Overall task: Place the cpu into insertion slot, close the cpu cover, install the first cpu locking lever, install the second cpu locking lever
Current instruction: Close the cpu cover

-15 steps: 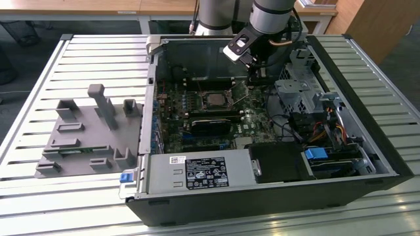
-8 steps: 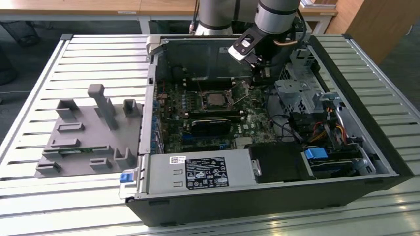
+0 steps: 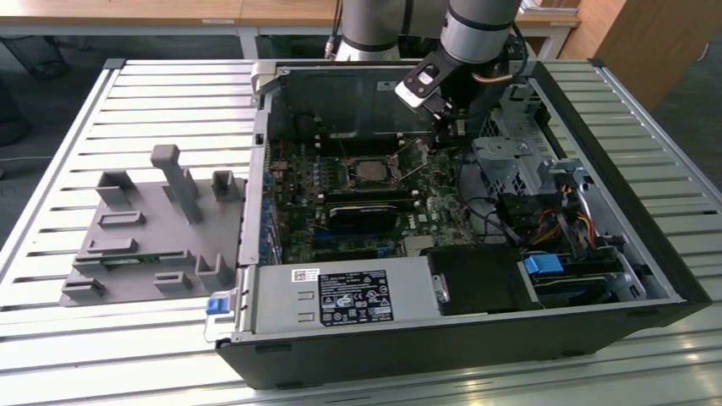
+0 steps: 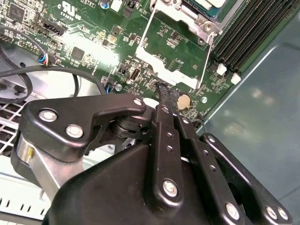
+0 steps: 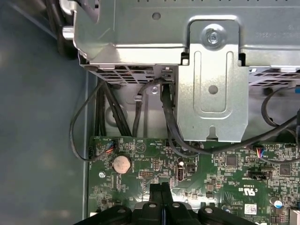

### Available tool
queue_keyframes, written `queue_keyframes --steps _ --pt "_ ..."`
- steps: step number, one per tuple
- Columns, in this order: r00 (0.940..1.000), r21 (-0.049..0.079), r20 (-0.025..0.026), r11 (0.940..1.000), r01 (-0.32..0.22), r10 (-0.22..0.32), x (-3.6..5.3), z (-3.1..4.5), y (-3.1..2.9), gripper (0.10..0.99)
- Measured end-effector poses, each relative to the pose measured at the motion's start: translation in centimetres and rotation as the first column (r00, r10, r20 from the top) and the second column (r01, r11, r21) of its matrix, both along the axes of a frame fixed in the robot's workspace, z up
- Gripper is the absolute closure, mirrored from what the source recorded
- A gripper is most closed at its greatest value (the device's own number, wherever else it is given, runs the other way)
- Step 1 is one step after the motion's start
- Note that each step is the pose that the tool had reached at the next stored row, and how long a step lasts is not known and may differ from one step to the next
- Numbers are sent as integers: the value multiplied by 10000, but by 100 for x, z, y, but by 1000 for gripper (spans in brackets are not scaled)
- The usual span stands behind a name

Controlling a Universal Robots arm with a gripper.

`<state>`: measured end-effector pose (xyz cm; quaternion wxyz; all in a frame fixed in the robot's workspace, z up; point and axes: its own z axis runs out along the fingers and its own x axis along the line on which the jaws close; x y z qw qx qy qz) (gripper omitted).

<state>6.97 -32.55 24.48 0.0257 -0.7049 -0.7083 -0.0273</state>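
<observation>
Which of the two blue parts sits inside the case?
The blue block at the exterior view's right, among the cables; the blue tab at the exterior view's left sticks out past the case.

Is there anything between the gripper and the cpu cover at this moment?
Nothing visible. In the second wrist view the shut gripper has its tips right at the free edge of the open cover, with just the board beneath. Whether they touch it, I cannot tell.
</observation>
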Motion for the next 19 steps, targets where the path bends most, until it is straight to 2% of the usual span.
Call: queue_keyframes --steps 4,12,19 --pt "10000 1 -59 10000 0 0 17 -33 2 969" --pt "10000 1 -62 10000 -1 1 22 -55 2 969" --pt "10000 1 -63 10000 -1 1 72 -55 2 969"
